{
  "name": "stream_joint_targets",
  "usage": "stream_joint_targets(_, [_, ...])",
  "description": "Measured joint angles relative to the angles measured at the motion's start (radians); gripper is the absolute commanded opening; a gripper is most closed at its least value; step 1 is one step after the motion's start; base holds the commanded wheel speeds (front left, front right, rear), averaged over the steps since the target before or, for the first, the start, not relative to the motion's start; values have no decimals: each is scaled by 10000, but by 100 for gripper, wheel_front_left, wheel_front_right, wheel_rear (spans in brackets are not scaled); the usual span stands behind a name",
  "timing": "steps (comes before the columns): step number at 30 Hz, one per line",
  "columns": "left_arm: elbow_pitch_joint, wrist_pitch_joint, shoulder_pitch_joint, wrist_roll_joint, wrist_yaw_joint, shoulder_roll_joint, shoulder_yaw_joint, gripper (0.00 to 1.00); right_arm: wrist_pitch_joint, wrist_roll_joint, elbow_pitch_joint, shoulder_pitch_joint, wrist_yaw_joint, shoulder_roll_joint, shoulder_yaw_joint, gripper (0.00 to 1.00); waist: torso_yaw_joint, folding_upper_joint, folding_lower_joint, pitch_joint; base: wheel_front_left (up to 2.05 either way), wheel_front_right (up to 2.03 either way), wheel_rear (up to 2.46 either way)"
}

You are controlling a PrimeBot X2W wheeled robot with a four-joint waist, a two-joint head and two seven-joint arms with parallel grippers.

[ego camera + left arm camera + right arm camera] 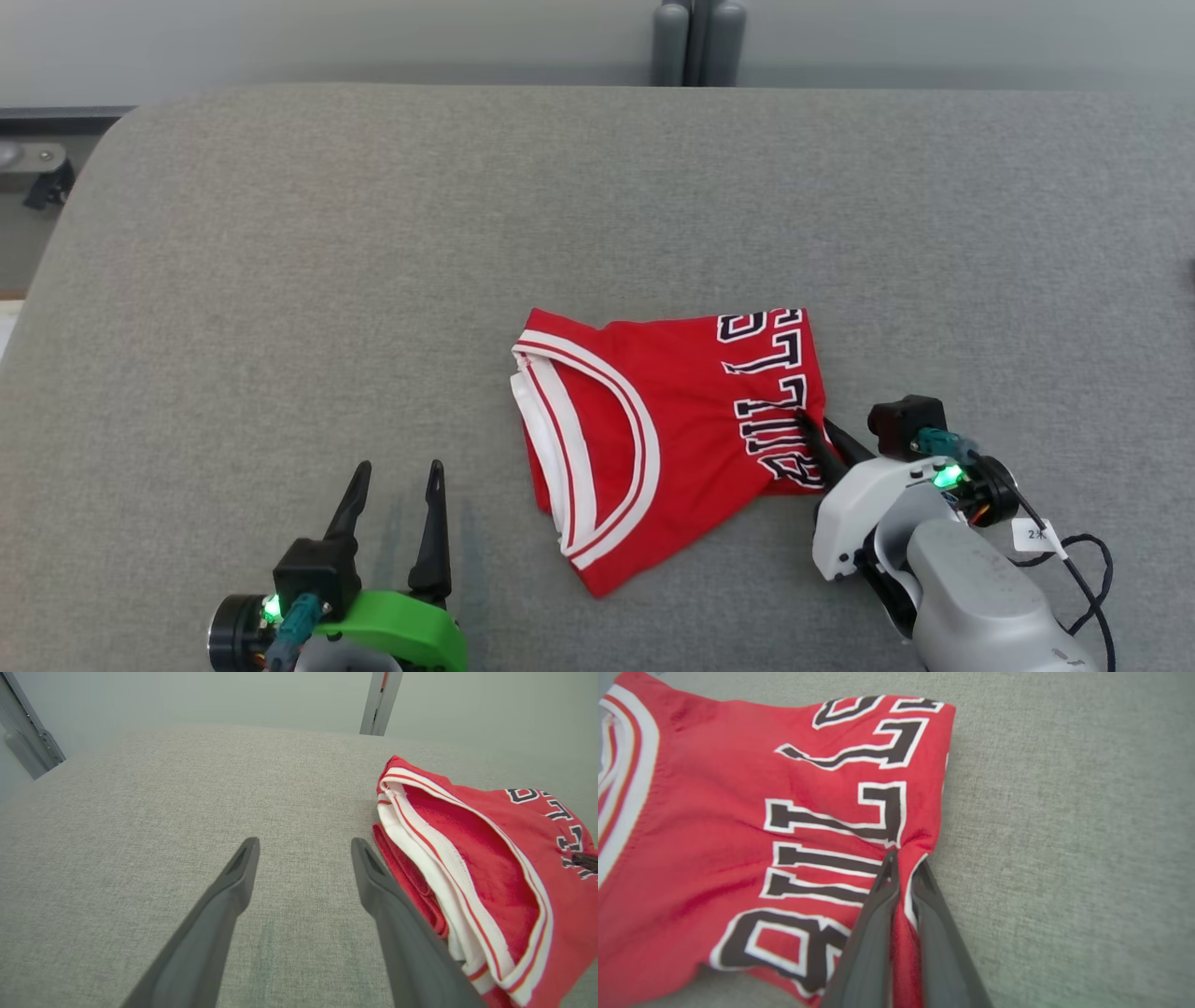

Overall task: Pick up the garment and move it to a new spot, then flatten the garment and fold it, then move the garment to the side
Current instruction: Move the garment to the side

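This looks like a robotics lab or test room rather than a home. The desk [373, 233] is a broad slab with a rounded corner, wrapped all over in plain grey woven cloth. Behind it stands a bare, pale grey-green wall [280, 37]. Grey metal posts [695, 42] rise at the far edge, and a screwed metal bracket [33, 163] sits at the far left. A loose black cable [1110, 597] with a paper tag [1034, 535] hangs off the pale right robot arm [980, 588].
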Motion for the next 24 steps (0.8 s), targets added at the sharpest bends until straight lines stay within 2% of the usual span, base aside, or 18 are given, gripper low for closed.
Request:
stream_joint_targets(7, [-148,0,50,63,-82,0,84,100,-23,-447,-428,241,-13,-226,-915,0,-1050,0,0,69,0,0,0])
stream_joint_targets(24, [-27,0,-524,418,-426,-12,-339,100,50,-631,-1367,1036,-56,-144,-1689,0,-5257,1,0,8,0,0,0])
